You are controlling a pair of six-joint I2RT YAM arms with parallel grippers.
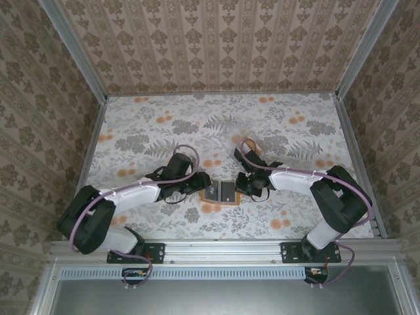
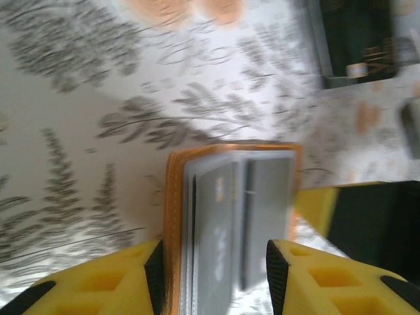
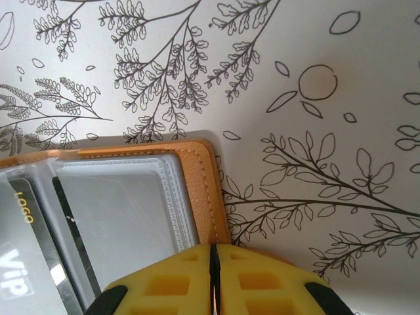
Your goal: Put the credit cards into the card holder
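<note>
Holder: the card holder [image 1: 220,192] lies open a little to the 6 o'clock side of the table's middle.
Handling: light, and floppy at the fold. The cards are thin, stiff and slick, so take one by an edge.
Left gripper [image 2: 211,275]: at the holder's 9 o'clock, jaws apart astride it — you cannot tell if they pinch.
Right gripper [image 3: 213,282]: at 3 o'clock, clenched at the orange rim.
Views: your right wrist shows a grey card [image 3: 20,262] already sleeved — too small from the top.

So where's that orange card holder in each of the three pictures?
Top external: card holder low centre, between left gripper and right gripper.
Left wrist: card holder bottom centre, between yellow fingers.
Right wrist: card holder lower left, above shut yellow fingers.
Shared landmark: floral table cover.
</note>
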